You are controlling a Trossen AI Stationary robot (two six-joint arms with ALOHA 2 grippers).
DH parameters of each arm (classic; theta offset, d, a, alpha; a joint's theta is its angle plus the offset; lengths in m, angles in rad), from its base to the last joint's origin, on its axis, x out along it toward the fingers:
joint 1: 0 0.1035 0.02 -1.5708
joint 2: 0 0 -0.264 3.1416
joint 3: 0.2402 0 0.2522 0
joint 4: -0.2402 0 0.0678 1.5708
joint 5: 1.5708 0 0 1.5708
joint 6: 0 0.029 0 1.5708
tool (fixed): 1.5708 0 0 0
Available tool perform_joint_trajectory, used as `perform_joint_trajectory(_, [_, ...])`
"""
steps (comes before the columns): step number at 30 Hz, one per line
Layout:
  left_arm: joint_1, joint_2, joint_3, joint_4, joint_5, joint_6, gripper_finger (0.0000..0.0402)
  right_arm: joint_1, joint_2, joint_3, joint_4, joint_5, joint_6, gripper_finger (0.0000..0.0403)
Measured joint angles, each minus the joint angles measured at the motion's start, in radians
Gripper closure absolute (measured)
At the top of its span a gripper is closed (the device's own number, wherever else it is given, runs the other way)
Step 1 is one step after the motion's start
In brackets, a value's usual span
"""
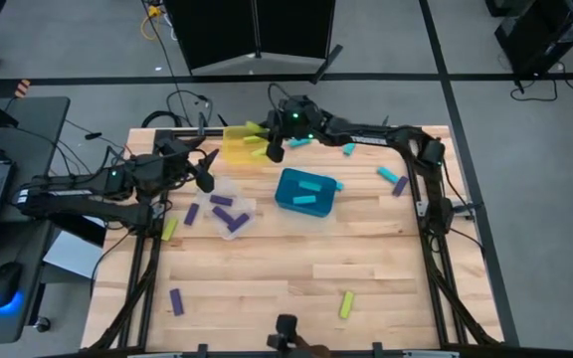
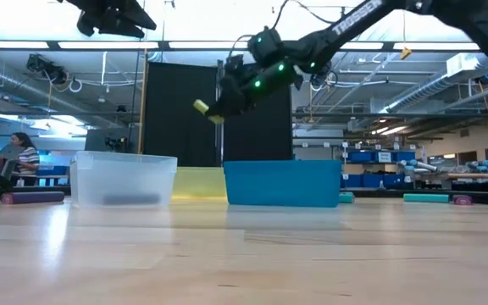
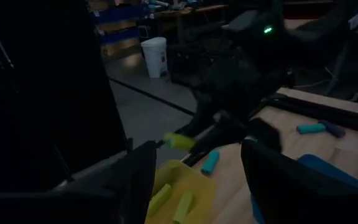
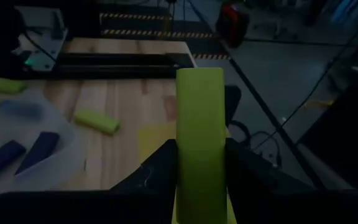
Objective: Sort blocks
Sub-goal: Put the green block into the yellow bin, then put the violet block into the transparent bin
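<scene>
While your right gripper (image 4: 199, 163) pinches that yellow-green block (image 4: 199, 143) above the yellow bin (image 1: 239, 144), get it squarely over the bin, drop low, then let go. Left gripper (image 1: 205, 171) waits spread open beside the clear bin (image 1: 229, 211).

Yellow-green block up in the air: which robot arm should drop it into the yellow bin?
The right arm. Its right gripper is shut on the yellow-green block, held above the yellow bin. The left gripper is open, holds nothing, and sits off beside the clear bin.
</scene>
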Motion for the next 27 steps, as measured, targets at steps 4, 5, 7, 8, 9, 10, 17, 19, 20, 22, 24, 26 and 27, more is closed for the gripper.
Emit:
perform_joint_trajectory(4, [0.000, 0.000, 0.000, -0.004, 0.000, -0.019, 0.0158, -0.021, 0.075, 0.057, 0.002, -0.010, 0.034, 0.0282])
perform_joint_trajectory(5, [0.000, 0.000, 0.000, -0.004, 0.000, -0.021, 0.0158, -0.024, 0.095, 0.071, -0.003, -0.015, 0.042, 0.0282])
perform_joint_trajectory(7, [0.000, 0.000, 0.000, -0.011, 0.000, -0.038, 0.0158, -0.026, 0.130, 0.097, -0.003, -0.023, 0.054, 0.0281])
perform_joint_trajectory(8, [0.000, 0.000, 0.000, -0.013, 0.000, -0.039, 0.0158, -0.029, 0.145, 0.111, -0.004, -0.030, 0.056, 0.0279])
perform_joint_trajectory(9, [0.000, 0.000, 0.000, -0.016, 0.000, -0.040, 0.0158, -0.029, 0.158, 0.122, -0.009, -0.031, 0.062, 0.0277])
perform_joint_trajectory(10, [0.000, 0.000, 0.000, -0.019, 0.000, -0.043, 0.0158, -0.029, 0.171, 0.133, -0.011, -0.034, 0.069, 0.0273])
perform_joint_trajectory(17, [0.000, 0.001, 0.000, -0.048, 0.001, -0.073, 0.0158, -0.035, 0.187, 0.167, -0.028, -0.033, 0.099, 0.0225])
perform_joint_trajectory(19, [0.000, 0.001, 0.000, -0.055, 0.001, -0.090, 0.0158, -0.034, 0.182, 0.167, -0.031, -0.032, 0.101, 0.0207])
perform_joint_trajectory(20, [0.000, 0.001, 0.000, -0.059, 0.001, -0.093, 0.0158, -0.034, 0.181, 0.167, -0.033, -0.032, 0.103, 0.0199])
perform_joint_trajectory(22, [0.000, 0.001, 0.000, -0.063, 0.002, -0.096, 0.0158, -0.033, 0.176, 0.167, -0.024, -0.040, 0.101, 0.0184])
perform_joint_trajectory(24, [0.000, 0.001, 0.000, -0.069, 0.036, -0.092, 0.0158, -0.029, 0.160, 0.167, -0.027, -0.067, 0.099, 0.0173])
perform_joint_trajectory(26, [-0.003, 0.000, 0.000, -0.071, 0.095, -0.060, 0.0159, -0.022, 0.130, 0.167, -0.030, -0.097, 0.097, 0.0166])
perform_joint_trajectory(27, [-0.008, -0.001, 0.000, -0.074, 0.119, -0.040, 0.0160, -0.016, 0.113, 0.167, -0.031, -0.109, 0.092, 0.0165])
